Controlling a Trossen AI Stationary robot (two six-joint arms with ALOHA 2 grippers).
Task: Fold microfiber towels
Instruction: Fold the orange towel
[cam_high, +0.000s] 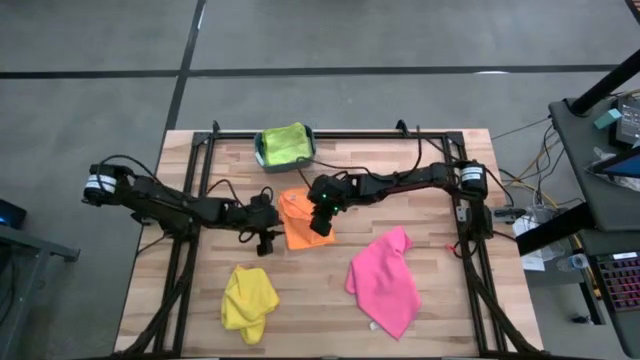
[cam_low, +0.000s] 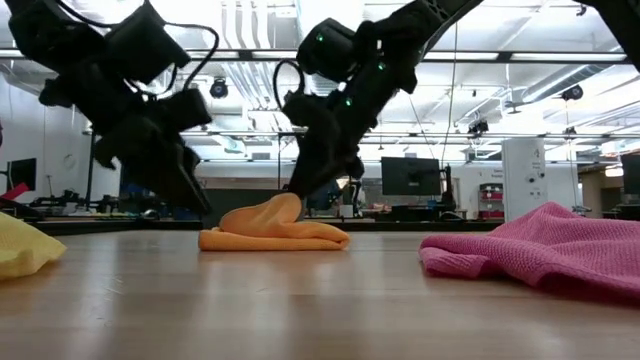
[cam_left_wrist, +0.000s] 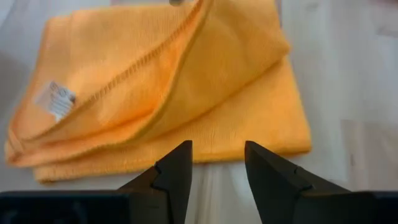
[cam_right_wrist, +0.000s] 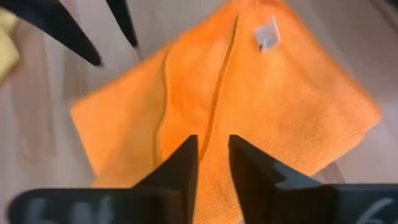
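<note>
So the orange towel (cam_high: 297, 222) sits folded mid-worktop (cam_high: 440, 300), with the right tool (cam_right_wrist: 212, 163) down on it, fingers slightly parted with a ridge of cloth between them; can't tell if it's really gripping. The left tool (cam_left_wrist: 217, 163) hovers just beside the towel's edge, part open, holding nothing.

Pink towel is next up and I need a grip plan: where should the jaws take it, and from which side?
Judging by its pose, take the pink towel at the raised corner pointing toward the table's rear, coming straight down from above. The rest lies rumpled on the table, while that peak bunches upward, giving the jaws a fold to pinch.
</note>
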